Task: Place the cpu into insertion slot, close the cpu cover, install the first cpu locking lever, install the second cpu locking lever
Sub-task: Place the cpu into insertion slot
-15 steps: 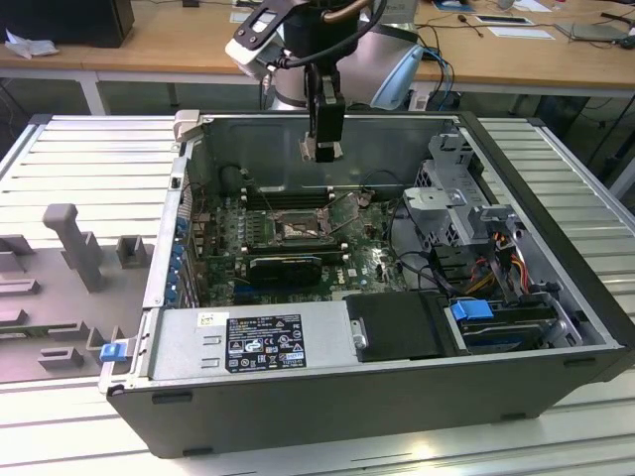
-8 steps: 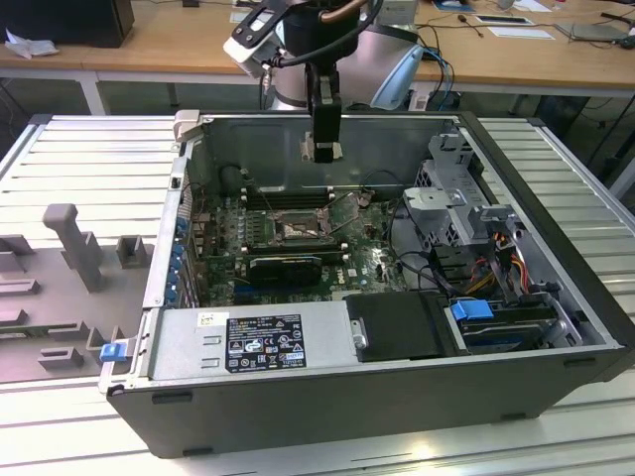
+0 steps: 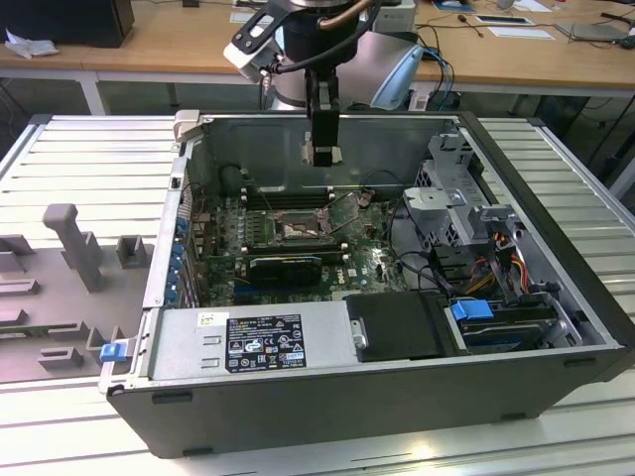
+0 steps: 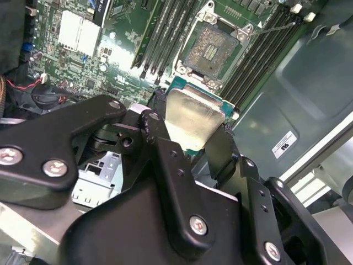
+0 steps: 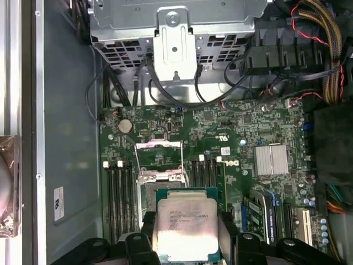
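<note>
While my claw (image 3: 322, 156) hung above the slot (image 4: 210, 48), clamped on the cpu (image 5: 186, 223) by its edges, placement was the step in hand and, I judged, called for careful squaring-up.

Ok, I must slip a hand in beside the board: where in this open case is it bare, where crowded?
Free: the bare grey case panel between the long black memory slots and the case rim. Crowded: wire bundles by the silver drive cage; near the gold-centred square socket the black gripper holds the silver-faced square CPU.
</note>
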Action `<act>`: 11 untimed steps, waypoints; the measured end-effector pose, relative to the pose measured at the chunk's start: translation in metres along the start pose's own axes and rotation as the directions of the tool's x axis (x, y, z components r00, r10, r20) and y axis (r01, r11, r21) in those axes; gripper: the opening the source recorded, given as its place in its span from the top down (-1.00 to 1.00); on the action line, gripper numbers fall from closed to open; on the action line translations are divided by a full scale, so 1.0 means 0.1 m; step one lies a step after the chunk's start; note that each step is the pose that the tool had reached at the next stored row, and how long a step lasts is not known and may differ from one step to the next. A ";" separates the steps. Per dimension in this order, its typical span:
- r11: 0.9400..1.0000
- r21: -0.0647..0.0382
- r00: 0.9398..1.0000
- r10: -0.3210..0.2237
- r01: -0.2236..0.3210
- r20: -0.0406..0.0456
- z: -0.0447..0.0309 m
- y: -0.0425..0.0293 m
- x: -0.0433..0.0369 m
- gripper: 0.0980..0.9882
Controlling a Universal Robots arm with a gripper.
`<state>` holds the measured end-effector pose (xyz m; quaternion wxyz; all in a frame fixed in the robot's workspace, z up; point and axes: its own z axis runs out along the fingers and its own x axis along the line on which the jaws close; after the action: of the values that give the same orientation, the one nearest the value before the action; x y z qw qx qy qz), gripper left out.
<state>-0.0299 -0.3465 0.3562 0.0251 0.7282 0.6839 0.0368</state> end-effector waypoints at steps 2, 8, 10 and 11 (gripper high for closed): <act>1.000 0.000 1.000 0.000 0.000 0.000 0.021 -0.002 0.000 0.04; 1.000 0.000 1.000 0.000 0.000 0.000 0.045 -0.004 -0.001 0.04; 1.000 0.000 1.000 0.000 0.000 0.000 0.054 -0.005 -0.001 0.04; 1.000 0.000 1.000 0.000 0.000 0.000 0.057 -0.005 -0.001 0.04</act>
<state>-0.0299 -0.3465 0.3504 0.0250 0.7283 0.6839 0.0367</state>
